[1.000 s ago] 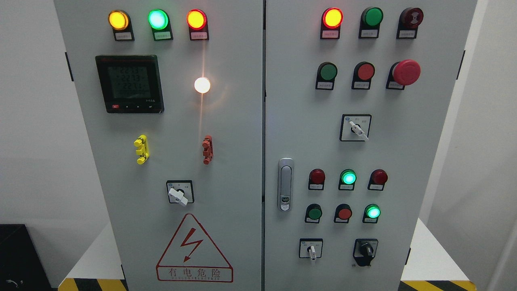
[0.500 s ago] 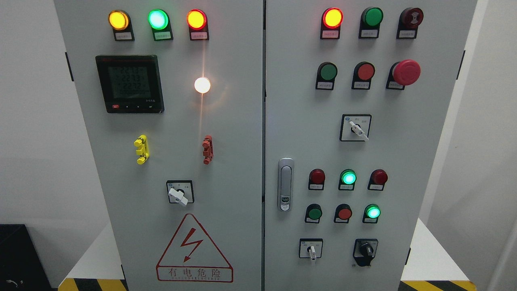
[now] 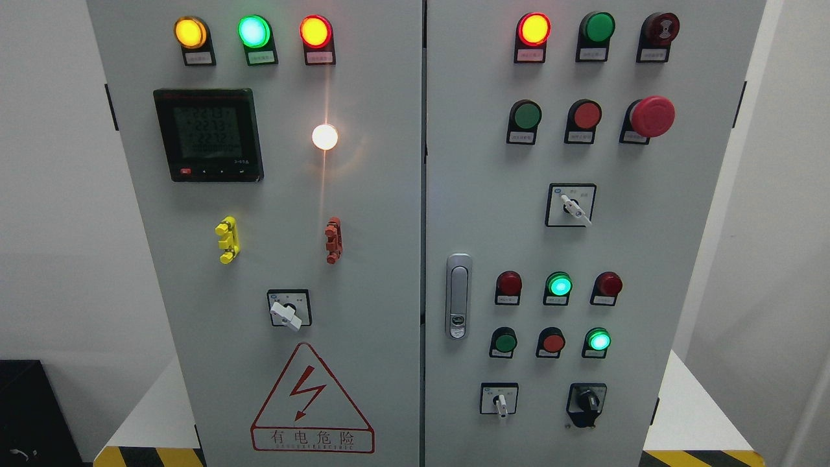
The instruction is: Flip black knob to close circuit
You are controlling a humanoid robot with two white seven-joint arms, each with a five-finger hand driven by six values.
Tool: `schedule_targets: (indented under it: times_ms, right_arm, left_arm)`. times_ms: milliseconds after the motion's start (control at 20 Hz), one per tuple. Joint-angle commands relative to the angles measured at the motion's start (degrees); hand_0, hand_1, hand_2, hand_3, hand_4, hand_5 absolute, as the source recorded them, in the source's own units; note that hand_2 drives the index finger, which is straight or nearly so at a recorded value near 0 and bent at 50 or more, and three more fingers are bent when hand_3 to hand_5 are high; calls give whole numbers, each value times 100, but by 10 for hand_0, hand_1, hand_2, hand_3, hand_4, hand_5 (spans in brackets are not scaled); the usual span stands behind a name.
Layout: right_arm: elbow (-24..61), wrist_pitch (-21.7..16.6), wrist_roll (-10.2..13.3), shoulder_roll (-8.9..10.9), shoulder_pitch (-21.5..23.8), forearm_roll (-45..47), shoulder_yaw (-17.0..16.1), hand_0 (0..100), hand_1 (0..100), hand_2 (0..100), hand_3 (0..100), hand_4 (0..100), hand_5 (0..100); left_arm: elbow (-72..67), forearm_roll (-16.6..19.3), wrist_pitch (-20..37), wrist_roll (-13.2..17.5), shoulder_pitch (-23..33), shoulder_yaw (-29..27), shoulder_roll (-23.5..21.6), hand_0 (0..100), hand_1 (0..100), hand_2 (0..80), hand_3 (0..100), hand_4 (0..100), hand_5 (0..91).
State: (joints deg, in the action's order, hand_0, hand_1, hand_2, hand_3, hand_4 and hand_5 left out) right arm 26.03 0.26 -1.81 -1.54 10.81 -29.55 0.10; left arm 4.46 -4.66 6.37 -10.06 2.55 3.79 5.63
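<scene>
You are facing the cabinet (image 3: 363, 194) squarely, so the black knob (image 3: 589, 402) is sitting at the right door's lower right corner. Neither hand is showing; I cannot tell their state.

A: What sort of place is this?

B: Industrial electrical room or a test bay. A grey two-door control cabinet (image 3: 389, 194) fills the view.

A: Evidence?

B: Lit pilot lamps (image 3: 253, 31) along the top, a digital power meter (image 3: 209, 135), a red mushroom stop button (image 3: 652, 116), rotary selector switches (image 3: 570, 205), and a black knob (image 3: 587, 402) at lower right. There's a red high-voltage warning triangle (image 3: 312, 402) on the left door. Yellow-black hazard tape (image 3: 149, 456) marks the plinth. Plain white walls (image 3: 58, 194) on both sides.

A: Hand-relative positions?

B: None possible, no robot hand in view.
</scene>
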Motion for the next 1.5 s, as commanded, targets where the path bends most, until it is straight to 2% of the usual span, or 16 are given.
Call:
schedule_targets:
  times_ms: [0,100,150,200,300,350,600,650,800,900,1100,1450]
  right_arm:
    - [1790,1,57,4,18,-1525,-291,0,90,199,252,240,26]
    - [2229,1,66,-31,18,-1877,-335,0,84,273,374,336,208]
    - [2466,1,66,-40,18,-2009,-335,0,83,288,393,363,235]
    - [2686,1,66,-40,18,-2097,-335,0,82,326,458,414,311]
    - [3117,-8,66,-48,18,-2203,-335,0,81,376,553,486,390]
    - [3328,-25,66,-48,18,-2239,-335,0,81,424,617,547,477]
    - [4383,-34,119,-66,36,-2501,-344,0,84,592,764,672,646]
    - [4550,-34,180,-75,36,-2651,-370,0,83,623,785,699,677]
    - [4902,-34,557,-110,18,-3239,-423,0,76,718,870,757,764]
    - [5314,-34,602,-171,27,-3573,-484,0,66,776,926,813,821]
    - [6088,-52,620,-382,53,-4137,-581,0,0,854,996,882,894]
    - [7065,-105,497,-444,194,-4445,-572,0,0,893,1000,925,934]
  left_arm:
    - [-6,0,4,4,0,7,0,120,556,0,0,0,0]
    - [-6,0,4,4,0,7,0,120,556,0,0,0,0]
    - [-6,0,4,4,0,-1,0,120,556,0,0,0,0]
    - [2,0,4,4,0,-1,0,120,556,0,0,0,0]
    - [2,0,4,4,0,7,0,120,556,0,0,0,0]
    - [-6,0,4,4,0,-1,0,120,556,0,0,0,0]
    - [2,0,4,4,0,7,0,120,556,0,0,0,0]
    - [-6,0,4,4,0,-1,0,120,556,0,0,0,0]
    - [-6,0,4,4,0,-1,0,120,556,0,0,0,0]
    - [2,0,4,4,0,-1,0,120,556,0,0,0,0]
    - [-6,0,4,4,0,-1,0,120,556,0,0,0,0]
    - [2,0,4,4,0,-1,0,120,556,0,0,0,0]
